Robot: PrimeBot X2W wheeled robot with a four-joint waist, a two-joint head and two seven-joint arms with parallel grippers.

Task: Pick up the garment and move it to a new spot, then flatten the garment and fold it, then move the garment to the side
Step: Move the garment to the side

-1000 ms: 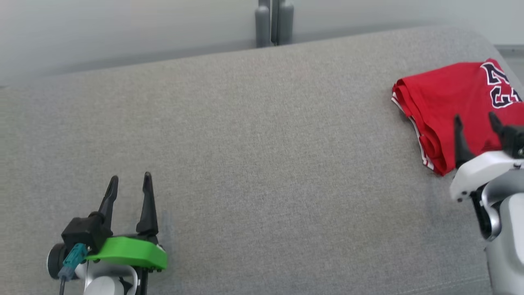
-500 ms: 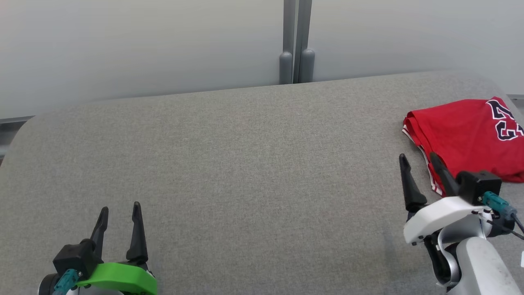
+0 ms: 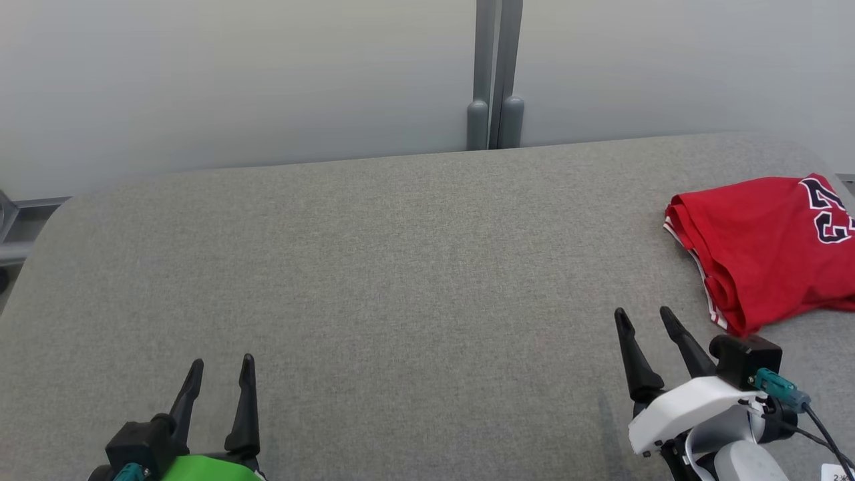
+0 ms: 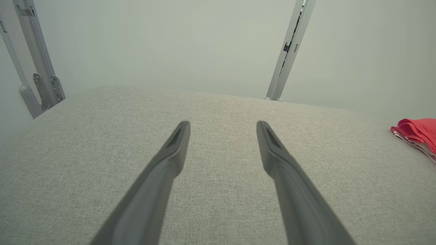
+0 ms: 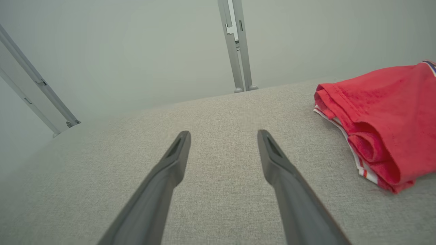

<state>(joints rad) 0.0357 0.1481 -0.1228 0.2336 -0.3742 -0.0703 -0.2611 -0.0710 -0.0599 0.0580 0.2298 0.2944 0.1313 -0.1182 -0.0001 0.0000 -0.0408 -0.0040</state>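
Note:
The garment (image 3: 768, 247) is a red jersey with dark numbers and white trim, folded into a compact stack at the far right of the grey padded table (image 3: 401, 267). It also shows in the right wrist view (image 5: 381, 115) and as a sliver at the edge of the left wrist view (image 4: 417, 132). My right gripper (image 3: 644, 321) stands open just left of and nearer than the garment, apart from it, nothing between its fingers. At the lower left, far from the garment, my left gripper (image 3: 222, 366) is open and empty above bare fabric.
A pale wall runs behind the table, with a grey vertical post (image 3: 495, 73) at its middle. A metal bracket (image 4: 41, 85) stands past the table's far left corner. The table's rounded right edge lies just beyond the garment.
The head camera has tilted up, so the scene sits lower in the picture. My right gripper has drawn back off the garment toward the near edge; the left one has also drawn back.

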